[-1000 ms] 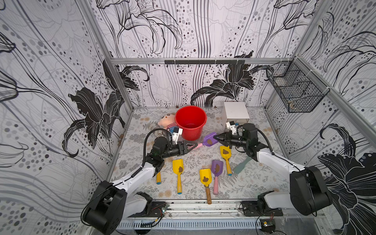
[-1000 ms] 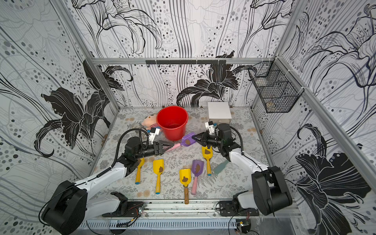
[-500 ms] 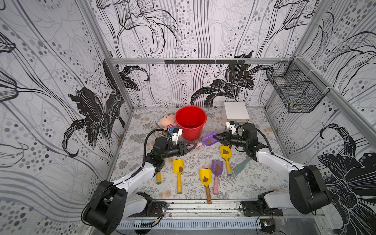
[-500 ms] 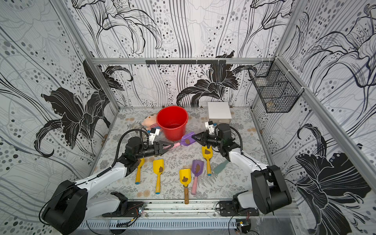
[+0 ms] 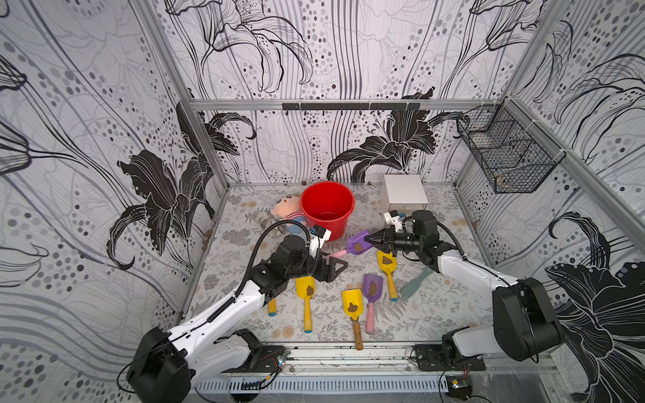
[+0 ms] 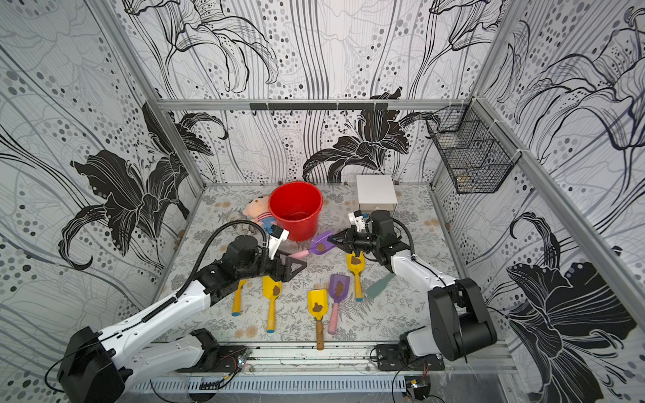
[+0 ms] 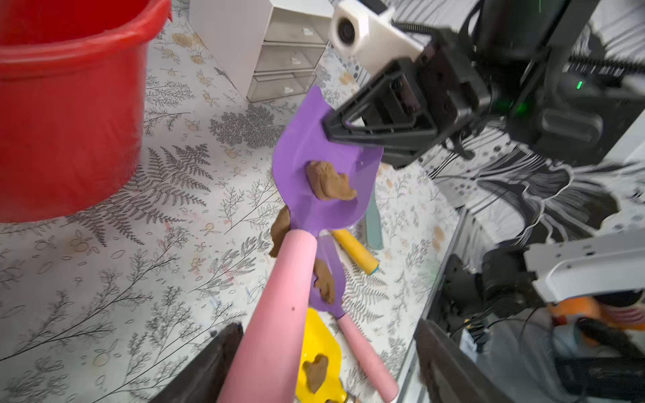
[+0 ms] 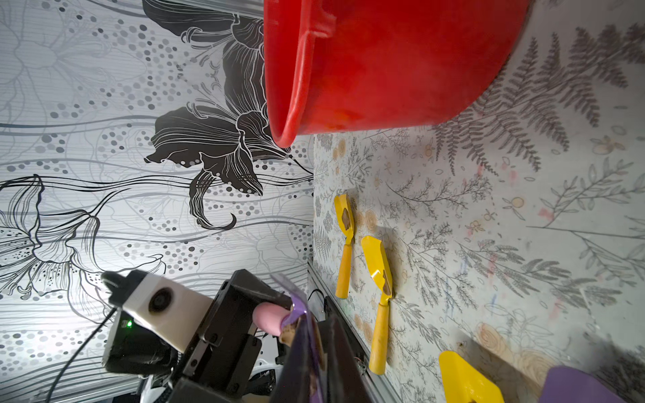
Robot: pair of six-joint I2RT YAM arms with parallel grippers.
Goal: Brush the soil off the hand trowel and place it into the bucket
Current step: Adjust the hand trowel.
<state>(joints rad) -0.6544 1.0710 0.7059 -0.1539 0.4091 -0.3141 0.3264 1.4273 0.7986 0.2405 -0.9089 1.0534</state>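
Observation:
A purple hand trowel (image 5: 359, 242) (image 7: 314, 146) with a pink handle (image 7: 279, 314) hangs above the mat in front of the red bucket (image 5: 331, 226) (image 6: 296, 230). A brown clump of soil (image 7: 330, 181) sticks to its blade. My right gripper (image 5: 366, 239) (image 8: 312, 335) is shut on the blade's edge. My left gripper (image 5: 343, 265) (image 7: 328, 326) is open, its fingers standing apart on either side of the pink handle. One finger (image 7: 223, 349) is close to the handle and the other is well clear of it.
Four yellow trowels (image 5: 307, 289) (image 5: 352, 303) (image 5: 385, 260) and a second purple one (image 5: 371, 286) lie on the mat, each with a soil clump. A teal flat tool (image 5: 415, 282) lies by the right arm. Plush toy (image 5: 288, 209), white drawer box (image 5: 405, 195) and wire basket (image 5: 506, 157) stand behind.
My left gripper's jaws have opened off the pink handle. The right gripper keeps its hold on the blade, and the trowel has barely moved.

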